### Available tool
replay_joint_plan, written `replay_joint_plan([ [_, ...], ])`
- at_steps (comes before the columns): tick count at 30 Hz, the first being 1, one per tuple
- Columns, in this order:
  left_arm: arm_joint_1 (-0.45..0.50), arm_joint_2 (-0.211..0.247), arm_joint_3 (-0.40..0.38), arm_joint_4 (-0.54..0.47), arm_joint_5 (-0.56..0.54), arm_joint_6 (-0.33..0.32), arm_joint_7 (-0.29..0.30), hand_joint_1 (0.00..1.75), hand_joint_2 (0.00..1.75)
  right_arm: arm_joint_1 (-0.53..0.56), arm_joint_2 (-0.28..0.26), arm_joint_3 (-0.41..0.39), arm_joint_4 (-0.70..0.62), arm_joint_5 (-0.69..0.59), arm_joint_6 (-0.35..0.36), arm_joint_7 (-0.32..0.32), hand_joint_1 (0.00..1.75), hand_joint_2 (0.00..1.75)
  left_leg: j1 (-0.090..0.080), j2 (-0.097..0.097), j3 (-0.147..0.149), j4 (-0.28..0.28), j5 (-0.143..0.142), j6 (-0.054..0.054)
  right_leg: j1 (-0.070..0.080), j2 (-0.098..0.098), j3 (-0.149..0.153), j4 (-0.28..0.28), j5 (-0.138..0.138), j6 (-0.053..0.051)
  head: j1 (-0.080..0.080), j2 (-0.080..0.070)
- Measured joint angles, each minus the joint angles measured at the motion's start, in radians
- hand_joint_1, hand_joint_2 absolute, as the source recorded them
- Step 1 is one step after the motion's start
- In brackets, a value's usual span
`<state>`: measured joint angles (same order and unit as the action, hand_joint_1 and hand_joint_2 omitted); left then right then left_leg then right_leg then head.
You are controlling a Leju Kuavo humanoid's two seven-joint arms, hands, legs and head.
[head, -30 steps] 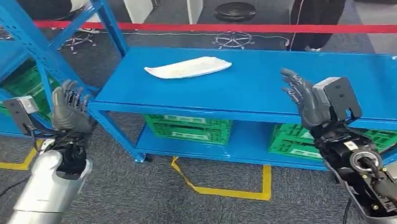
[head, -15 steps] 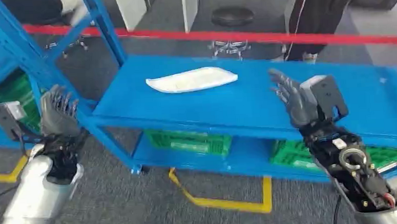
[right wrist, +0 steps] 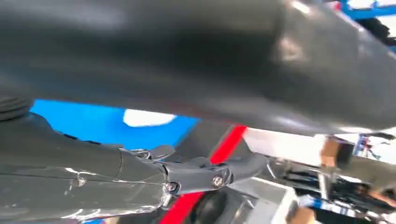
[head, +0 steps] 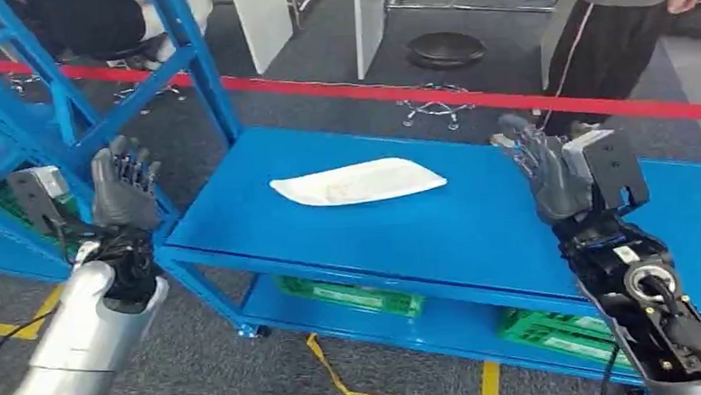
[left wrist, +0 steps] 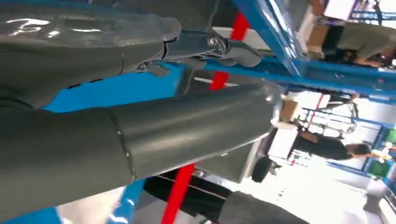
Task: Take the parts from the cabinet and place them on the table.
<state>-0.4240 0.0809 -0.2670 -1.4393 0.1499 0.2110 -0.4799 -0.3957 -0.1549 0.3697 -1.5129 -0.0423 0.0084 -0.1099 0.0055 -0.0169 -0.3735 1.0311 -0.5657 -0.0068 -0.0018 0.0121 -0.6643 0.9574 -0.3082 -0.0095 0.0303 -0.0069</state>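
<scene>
On the blue desk (head: 440, 238) a white tray-shaped part (head: 358, 181) lies flat near the middle, apart from both hands. The left robot hand (head: 122, 184) is raised beside the desk's left corner, fingers spread and upright, holding nothing. The right robot hand (head: 545, 171) is lifted over the desk's right half, fingers likewise apart and empty. Green crates (head: 352, 294) sit on the lower shelf, and the blue cabinet frame (head: 16, 97) stands to the left. A person (head: 619, 39) stands behind the red barrier tape (head: 396, 93).

Risks, as I judge them: the left forearm is close to the desk corner and the cabinet's slanted brace, so a swing toward the cabinet could strike metal. The wrist views are blurred, which suggests camera motion, and a reach made now may be misjudged.

Against the earlier head views, the whole scene has shifted, so the camera has moved: the part sits lower and more to the right in the picture, and the person shows more fully. Both hands stay open and empty throughout.
</scene>
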Motion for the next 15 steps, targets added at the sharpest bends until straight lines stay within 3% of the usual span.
replay_joint_plan([
  [1,0.002,0.000,0.000,0.000,0.000,0.000,0.000,0.00,0.00,0.002,0.000,0.000,0.001,0.000,0.000,0.000,0.00,0.00,0.000,0.005,-0.049,0.071,-0.025,-0.005,-0.001,0.000,0.001,-0.004,-0.002,-0.003,-0.008,0.000],
  [2,0.007,0.002,0.000,0.000,0.000,0.001,0.000,0.00,0.00,0.007,0.000,0.000,0.003,0.000,0.000,0.001,0.00,0.00,0.002,0.006,-0.100,0.136,-0.071,-0.010,-0.001,0.000,0.001,-0.004,-0.005,-0.005,-0.013,0.000],
  [3,0.013,0.002,0.000,0.000,0.000,0.003,0.000,0.00,0.00,0.012,0.000,0.001,0.005,0.000,0.001,0.002,0.00,0.00,0.003,0.007,-0.143,0.185,-0.115,-0.016,-0.001,0.000,0.000,-0.004,-0.009,-0.007,-0.017,0.000],
  [4,0.019,0.002,0.000,0.000,0.000,0.003,0.000,0.00,0.00,0.016,0.000,0.001,0.006,0.000,0.001,0.002,0.00,0.00,0.004,0.007,-0.177,0.210,-0.136,-0.017,-0.001,0.000,0.000,-0.003,-0.012,-0.007,-0.022,0.000],
  [5,0.022,0.004,0.000,0.000,0.000,0.005,0.000,0.00,0.00,0.017,0.000,0.002,0.007,0.000,0.001,0.002,0.00,0.00,0.004,0.007,-0.196,0.203,-0.122,-0.018,-0.001,0.001,0.000,-0.003,-0.013,-0.006,-0.025,0.000],
  [6,0.022,0.004,0.000,0.000,0.000,0.006,0.000,0.00,0.00,0.017,0.000,0.003,0.010,0.000,0.001,0.002,0.00,0.00,0.004,0.008,-0.197,0.157,-0.077,-0.017,-0.001,0.001,0.001,-0.002,-0.015,-0.005,-0.031,0.000],
  [8,0.021,0.004,0.000,0.000,0.000,0.009,0.000,0.00,0.00,0.017,0.000,0.004,0.011,0.000,0.001,0.002,0.00,0.00,0.003,0.009,-0.153,-0.017,0.052,-0.008,0.000,0.002,0.003,0.001,-0.017,-0.001,-0.040,0.000],
  [9,0.021,0.005,0.000,0.000,0.000,0.009,0.000,0.00,0.00,0.017,0.000,0.004,0.011,0.000,0.001,0.002,0.00,0.00,0.000,0.012,-0.141,-0.068,0.088,0.001,-0.001,0.001,0.002,0.000,-0.016,0.001,-0.044,0.000],
  [10,0.023,0.005,0.000,0.000,0.000,0.010,0.000,0.00,0.00,0.017,0.000,0.005,0.014,0.000,0.001,0.002,0.00,0.00,-0.009,0.013,-0.156,-0.070,0.055,0.002,0.000,0.003,0.003,-0.001,-0.012,0.008,-0.039,0.000],
  [11,0.022,0.005,0.000,0.000,0.000,0.010,0.000,0.00,0.00,0.017,0.000,0.005,0.014,0.000,0.002,0.003,0.00,0.00,-0.009,0.011,-0.157,-0.067,0.050,0.011,-0.002,0.002,-0.001,-0.003,-0.012,0.016,-0.043,0.000],
  [12,0.022,0.005,0.000,0.000,0.000,0.010,0.000,0.00,0.00,0.018,0.000,0.005,0.016,0.000,0.001,0.003,0.00,0.00,-0.010,0.011,-0.158,-0.069,0.075,0.019,-0.003,0.002,-0.001,-0.003,-0.013,0.022,-0.043,0.000],
  [13,0.022,0.005,0.000,0.000,0.000,0.010,0.000,0.00,0.00,0.017,0.000,0.005,0.017,0.000,0.001,0.003,0.00,0.00,-0.003,0.011,-0.155,-0.073,0.093,0.012,0.003,0.002,-0.003,0.003,-0.025,0.017,-0.043,0.000],
  [14,0.022,0.005,0.000,0.000,0.000,0.010,0.000,0.00,0.00,0.016,0.000,0.005,0.018,0.000,0.002,0.003,0.00,0.00,-0.004,0.010,-0.155,-0.072,0.093,-0.008,0.003,0.001,-0.001,0.001,-0.034,-0.001,-0.036,0.000],
  [15,0.022,0.005,0.000,0.000,0.000,0.010,0.000,0.00,0.00,0.016,0.000,0.006,0.019,0.000,0.003,0.004,0.00,0.00,-0.007,0.009,-0.156,-0.072,0.099,0.007,0.003,0.000,0.000,-0.001,-0.020,0.005,-0.033,0.000],
])
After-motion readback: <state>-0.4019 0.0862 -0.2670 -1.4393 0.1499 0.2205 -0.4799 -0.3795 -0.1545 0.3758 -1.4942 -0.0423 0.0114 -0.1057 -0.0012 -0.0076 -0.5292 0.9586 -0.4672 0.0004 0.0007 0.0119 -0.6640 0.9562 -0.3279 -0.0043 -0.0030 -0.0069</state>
